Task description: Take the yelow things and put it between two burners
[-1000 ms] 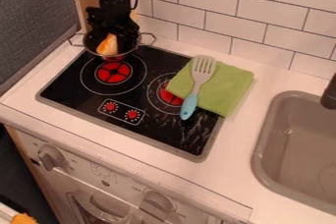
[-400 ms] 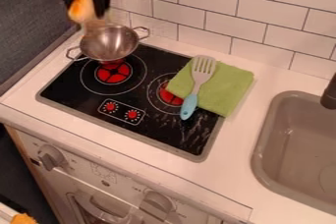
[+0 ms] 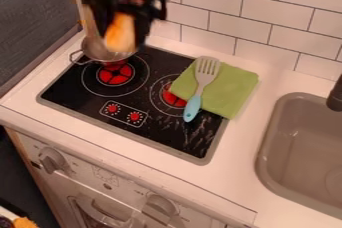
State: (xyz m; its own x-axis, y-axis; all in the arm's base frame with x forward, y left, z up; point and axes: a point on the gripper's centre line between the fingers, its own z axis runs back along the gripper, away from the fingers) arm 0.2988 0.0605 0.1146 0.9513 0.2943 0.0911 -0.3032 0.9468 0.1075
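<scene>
Yellow-orange lump (image 3: 120, 31): held up near the round metal pot (image 3: 95, 52), towards the worktop's (image 3: 224, 172) back left corner
Black gripper (image 3: 121, 38): jaws clamped on the lump, pretty much
Blue-handled grey spatula (image 3: 206, 70): laid across folded green cloth (image 3: 231, 88)

Soft room light leaves the counter (image 3: 237, 159) bright, the grey panel (image 3: 33, 7) dim; soft shading lines the sink (image 3: 265, 144); pale streaks mark the glossy stove (image 3: 80, 92) — glare or scuffs, unclear; the gripper (image 3: 121, 33) and orange-and-white thing (image 3: 121, 40) are blurred.
</scene>
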